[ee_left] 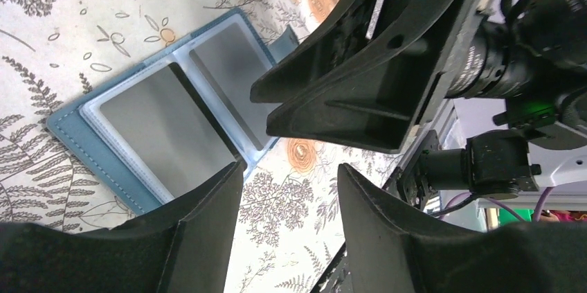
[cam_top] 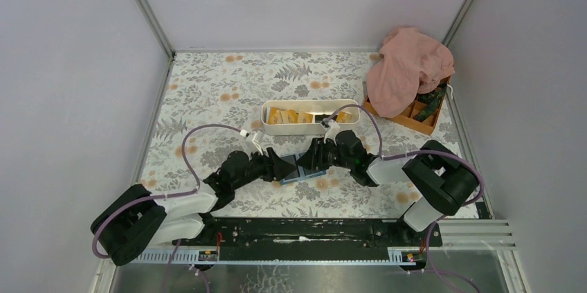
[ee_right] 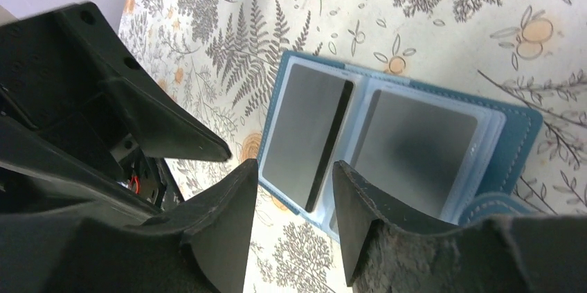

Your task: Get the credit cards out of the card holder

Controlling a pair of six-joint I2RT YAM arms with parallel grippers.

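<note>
black metal rail [cam_top: 311,229] at the near edge carries both arm bases; the arms reach inward and meet mid-table over a small flat blue folding card holder [cam_top: 305,176]. left gripper [cam_top: 282,167] and right gripper [cam_top: 313,159] are nose to nose and cover most of it. holder lies on the floral-print tablecloth [cam_top: 208,92], just on the near side of a long white oblong tray [cam_top: 284,129] with orange-yellow cards [cam_top: 282,117] in it. far right: orange compartment box [cam_top: 417,118], half under a crumpled pink cloth [cam_top: 408,68]. left wrist view: own fingers apart, nothing between them, only tablecloth in the gap. card holder lies open flat at left, blue cover down, clear sleeves up, a grey-faced card [ee_left: 163,134] in each of the two pockets showing, with a black strip along the edge of the left one. right gripper sits at upper right, jaws apart and empty, tips over the holder's right page; touching or not, cannot tell. right wrist view: own fingers also apart and empty, open holder visible through and beyond the gap, both pockets filled, black stripe down the left card. left gripper at left, one finger tip showing just beside the holder's left edge, not over it.
</note>
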